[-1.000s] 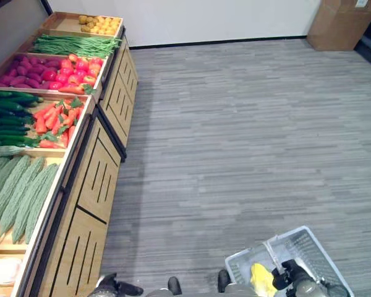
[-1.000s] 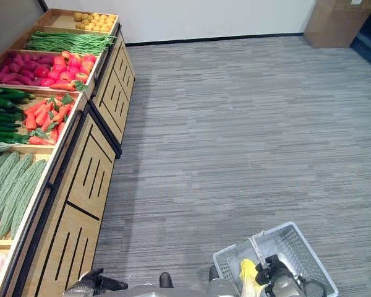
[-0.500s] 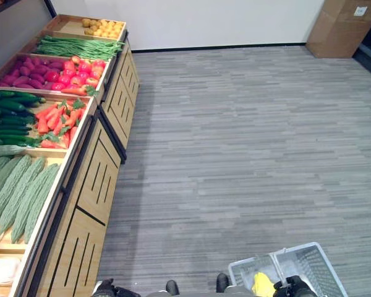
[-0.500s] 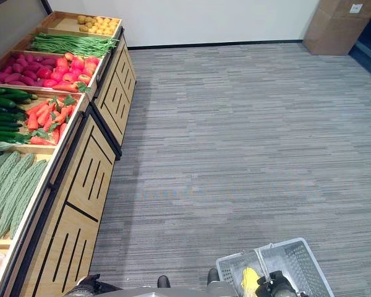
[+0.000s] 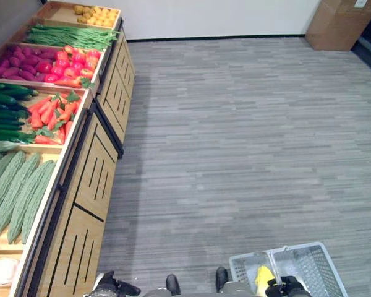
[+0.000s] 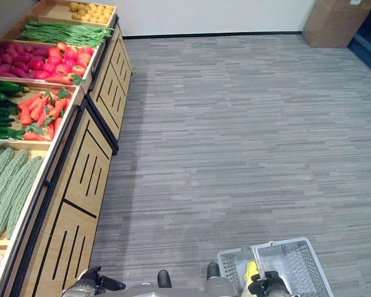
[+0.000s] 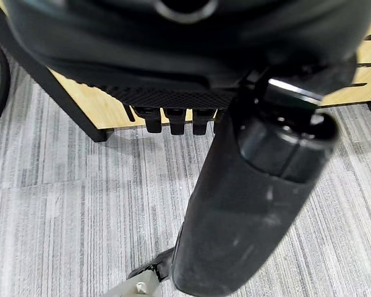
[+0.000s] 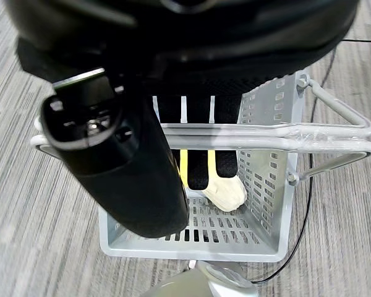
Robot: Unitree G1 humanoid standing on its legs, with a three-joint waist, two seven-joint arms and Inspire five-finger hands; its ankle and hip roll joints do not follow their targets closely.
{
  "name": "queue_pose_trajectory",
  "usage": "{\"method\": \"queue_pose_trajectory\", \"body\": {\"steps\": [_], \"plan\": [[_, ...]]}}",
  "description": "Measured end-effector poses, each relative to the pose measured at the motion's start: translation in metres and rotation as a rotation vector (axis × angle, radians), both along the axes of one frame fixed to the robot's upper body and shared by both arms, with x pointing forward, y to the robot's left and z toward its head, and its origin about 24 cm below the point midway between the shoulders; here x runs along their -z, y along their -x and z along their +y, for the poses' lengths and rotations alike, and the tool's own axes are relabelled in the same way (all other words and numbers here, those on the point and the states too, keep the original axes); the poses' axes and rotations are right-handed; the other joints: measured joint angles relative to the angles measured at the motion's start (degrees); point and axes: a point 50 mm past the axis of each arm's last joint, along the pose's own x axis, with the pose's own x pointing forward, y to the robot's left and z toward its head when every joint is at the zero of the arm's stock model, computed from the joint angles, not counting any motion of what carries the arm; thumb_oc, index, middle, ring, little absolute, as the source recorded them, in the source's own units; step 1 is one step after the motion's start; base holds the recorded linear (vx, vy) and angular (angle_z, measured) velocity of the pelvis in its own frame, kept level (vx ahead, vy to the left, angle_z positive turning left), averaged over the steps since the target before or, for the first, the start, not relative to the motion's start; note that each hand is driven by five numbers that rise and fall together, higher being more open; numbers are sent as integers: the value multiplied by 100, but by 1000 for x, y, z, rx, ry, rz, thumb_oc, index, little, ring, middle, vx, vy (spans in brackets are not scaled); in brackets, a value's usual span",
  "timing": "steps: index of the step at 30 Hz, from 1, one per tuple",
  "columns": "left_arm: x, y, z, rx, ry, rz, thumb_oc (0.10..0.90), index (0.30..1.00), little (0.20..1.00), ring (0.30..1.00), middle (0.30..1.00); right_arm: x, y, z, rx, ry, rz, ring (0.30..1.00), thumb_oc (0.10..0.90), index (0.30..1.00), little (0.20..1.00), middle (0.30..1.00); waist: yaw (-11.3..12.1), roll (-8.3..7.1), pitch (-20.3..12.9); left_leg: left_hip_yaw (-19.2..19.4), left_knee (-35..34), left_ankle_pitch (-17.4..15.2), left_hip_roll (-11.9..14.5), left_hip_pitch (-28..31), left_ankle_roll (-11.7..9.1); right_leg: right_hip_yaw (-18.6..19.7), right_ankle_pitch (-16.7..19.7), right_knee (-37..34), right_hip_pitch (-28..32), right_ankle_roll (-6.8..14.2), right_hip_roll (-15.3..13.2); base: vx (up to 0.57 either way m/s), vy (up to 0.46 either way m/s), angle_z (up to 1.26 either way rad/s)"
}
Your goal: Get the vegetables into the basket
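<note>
1 wooden display stand [image 5: 93, 179] runs along the robot's left, its slatted front panels facing a wide stretch of grey floor [image 5: 247, 136] with open room between the stand and the far wall. 1 cardboard box [image 5: 340, 21] sits at the far right corner against the wall. The stand's trays hold, from near to far: 4 bitter gourds [image 5: 18, 195] lying side by side; cucumbers [image 5: 6, 114] too many to count; a heap of carrots [image 5: 52, 117]; purple sweet potatoes [image 5: 21, 65] beside red tomatoes [image 5: 71, 65]; a bundle of green beans [image 5: 68, 36]; and small yellow potatoes [image 5: 96, 12] at the far end. A pale item [image 5: 0, 271] at the nearest edge of the stand cannot be identified.

1 grey plastic basket [image 8: 269, 185] hangs low on the robot's right, well apart from the stand, above the floor. 1 yellow vegetable [image 5: 263, 279] lies inside it, its pale tip [image 8: 226, 192] resting against the basket floor. The right hand [image 8: 191, 74] has its fingers curled around the basket's handle [image 8: 334, 133]. The left hand [image 7: 173, 86] hangs near the stand's base, fingers spread open with nothing in them.
</note>
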Motion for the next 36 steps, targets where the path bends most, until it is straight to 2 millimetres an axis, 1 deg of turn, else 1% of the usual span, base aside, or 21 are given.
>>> {"method": "queue_pose_trajectory", "body": {"steps": [3,4,6,8,9,12,13,17,19,21,22,23,26,27,28,30,31,32,33,35,36], "plan": [[-5,-14,2,6,-19,-37,900,1000,1000,1000,1000,-3,-19,6,11,-20,-66,300,400,300,300,300,5,-140,353,123,59,-101,-98,25,107,-9,-176,1205,-624,81,-219,53,119,-24],[-6,-18,1,11,-21,-48,900,1000,1000,1000,1000,-3,-23,9,17,-25,-81,300,400,300,300,300,9,-186,497,121,59,-150,-209,53,210,-150,-299,1900,-1019,206,-424,145,102,-11],[-5,-18,-1,16,-18,-44,900,1000,1000,1000,1000,-2,-18,11,32,-31,-70,300,400,300,300,300,33,-207,544,144,19,-156,-295,154,254,-267,-338,2057,-1128,249,-554,146,-2,0],[-4,-15,-1,11,-22,-35,900,1000,1000,1000,1000,0,-15,14,43,-44,-65,300,400,300,300,300,51,-180,563,133,-28,-172,-316,203,262,-243,-338,1864,-1135,250,-520,146,-81,-2],[-4,-11,2,6,-31,-26,900,1000,1000,1000,1000,2,-14,18,48,-57,-60,300,400,300,300,300,80,-168,566,180,-26,-200,-296,146,182,-141,-327,766,-1072,263,-318,153,-107,-9],[-3,-6,5,-8,-39,-12,900,1000,1000,1000,1000,3,-13,22,51,-64,-54,300,400,300,300,300,130,-203,564,269,2,-213,-306,109,104,-252,-143,-293,-1071,250,-218,293,-195,-14],[-2,-3,6,-19,-40,0,900,1000,1000,1000,1000,3,-13,22,49,-65,-51,300,400,300,300,300,147,-225,527,238,3,-326,-295,129,-16,-408,103,-703,-1062,249,-188,342,-201,8],[-1,-2,3,-36,-25,-8,900,1000,1000,1000,1000,9,6,25,28,-73,19,300,400,300,300,300,79,-164,416,-200,74,-451,-15,409,-246,-373,935,-794,-570,-272,83,345,-240,52],[-1,0,3,-53,-19,-9,900,1000,1000,1000,1000,10,8,25,-5,-71,42,300,400,300,300,300,149,-87,266,-307,236,-520,228,396,-352,-476,776,-814,-419,-377,267,266,-235,35],[-4,-15,-1,-72,4,-67,900,1000,1000,1000,1000,4,-4,18,-49,-45,8,300,400,300,300,300,126,-115,181,-591,885,-540,434,7,-404,-858,579,-847,-278,-606,325,319,-283,68],[-4,-16,-2,-72,6,-70,900,1000,1000,1000,1000,2,-10,15,-54,-35,-5,300,400,300,300,300,126,-111,178,-561,932,-526,470,-56,-425,-874,529,-842,-268,-675,338,334,-276,41],[-3,-15,-3,-74,10,-65,900,1000,1000,1000,1000,-3,-20,10,-63,-23,-43,300,400,300,300,300,118,-74,155,-569,975,-424,564,-47,-565,-901,409,-843,-230,-724,441,232,-217,15],[-2,-14,-3,-92,15,-58,900,1000,1000,1000,1000,-6,-30,11,-84,-20,-88,300,400,300,300,300,151,-129,166,-724,1775,-503,708,-300,-806,-939,252,-864,-50,-785,568,140,-233,11],[-2,-13,-2,-96,13,-52,900,1000,1000,1000,1000,-6,-32,14,-96,-27,-99,300,400,300,300,300,155,-199,165,-857,2415,-531,728,-602,-856,-956,197,-898,5,-810,557,113,-150,11],[-4,-15,1,-141,13,-81,900,1000,1000,1000,1000,-5,-31,18,-118,-38,-96,300,400,300,300,300,283,-311,209,-1046,3554,-511,827,-1184,-1002,-968,141,-971,111,-893,557,103,-61,6],[-7,-22,5,-162,12,-119,900,1000,1000,1000,1000,-4,-30,21,-123,-48,-89,300,400,300,300,300,354,-342,230,-1141,3991,-639,866,-1460,-1041,-1054,160,-1061,261,-959,601,97,55,12],[-8,-24,4,-151,9,-120,900,1000,1000,1000,1000,-4,-31,22,-122,-51,-92,300,400,300,300,300,330,-376,245,-1128,3771,-688,831,-1536,-1028,-1109,148,-1076,297,-952,601,124,193,43],[-8,-27,2,-138,9,-118,900,1000,1000,1000,1000,-5,-37,23,-122,-54,-104,300,400,300,300,300,197,-390,256,-1024,2480,-719,608,-1534,-948,-1251,118,-1169,314,-904,581,93,163,47],[-8,-28,2,-137,10,-117,900,1000,1000,1000,1000,-5,-39,24,-120,-57,-109,300,400,300,300,300,140,-404,268,-936,1720,-660,492,-1497,-908,-1302,80,-1171,299,-836,562,98,175,58],[-8,-30,-1,-113,9,-111,900,1000,1000,1000,1000,-4,-38,26,-117,-65,-101,300,400,300,300,300,69,-387,314,-906,136,-127,229,-1460,-807,-1424,34,-1170,341,-749,585,156,189,31],[-8,-29,-1,-112,8,-103,900,1000,1000,1000,1000,-2,-37,27,-115,-69,-92,300,400,300,300,300,145,-388,314,-978,-41,62,218,-1545,-762,-1375,-64,-1174,356,-614,655,187,227,-14]]}}
